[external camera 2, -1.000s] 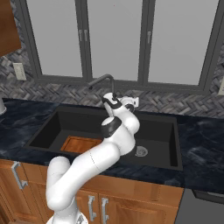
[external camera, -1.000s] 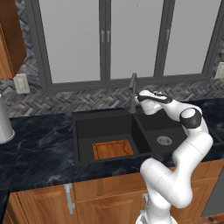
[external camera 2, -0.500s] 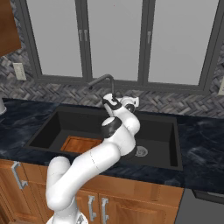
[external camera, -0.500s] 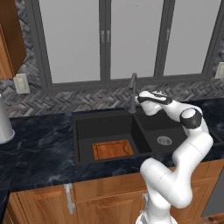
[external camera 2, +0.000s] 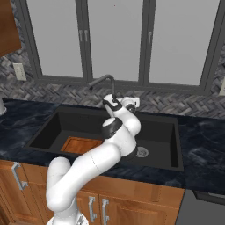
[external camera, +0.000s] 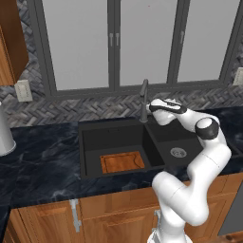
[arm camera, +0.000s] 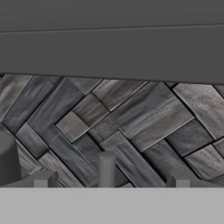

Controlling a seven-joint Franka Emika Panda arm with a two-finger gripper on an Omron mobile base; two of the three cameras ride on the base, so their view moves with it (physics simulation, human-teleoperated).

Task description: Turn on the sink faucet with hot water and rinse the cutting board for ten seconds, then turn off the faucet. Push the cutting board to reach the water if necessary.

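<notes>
Tool [arm camera: 108, 181] spread wide, straddling the faucet's small lever [arm camera: 106, 168] (rigid, likely slick metal); nudge its tip sideways, judging by its slimness.

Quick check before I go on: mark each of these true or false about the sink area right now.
1. The cutting board lies in the larger basin of the sink. True.
2. Water is running from the sink faucet. False: no stream shows under the spout.
3. The gripper is open, with the faucet's small lever between its fingertips. True, as far as the hand view shows.
4. The cutting board sits in the smaller basin, over the round silver drain. False: that basin holds the drain alone; the board is in the other basin.
5. The gripper holds the cutting board. False: it is up at the faucet, by the herringbone backsplash.
</notes>
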